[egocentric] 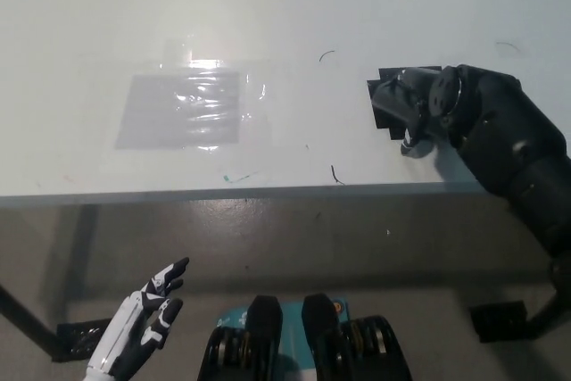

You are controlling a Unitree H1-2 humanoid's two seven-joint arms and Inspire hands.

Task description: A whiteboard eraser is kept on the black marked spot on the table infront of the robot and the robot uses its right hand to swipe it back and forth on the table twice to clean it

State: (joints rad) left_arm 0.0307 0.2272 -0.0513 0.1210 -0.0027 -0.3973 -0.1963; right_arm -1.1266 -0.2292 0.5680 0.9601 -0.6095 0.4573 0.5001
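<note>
Black right hand [426, 111] down on the eraser [389, 101], covering most of it; fingers open over it, not grasping it. Eraser under the hand, on the black marked spot [384, 111], only its left end showing. Clear film patch [183, 109] on the white surface [268, 6] well to the hand's left. White left hand [141, 327] hanging below the surface edge, released, fingers apart.
</note>
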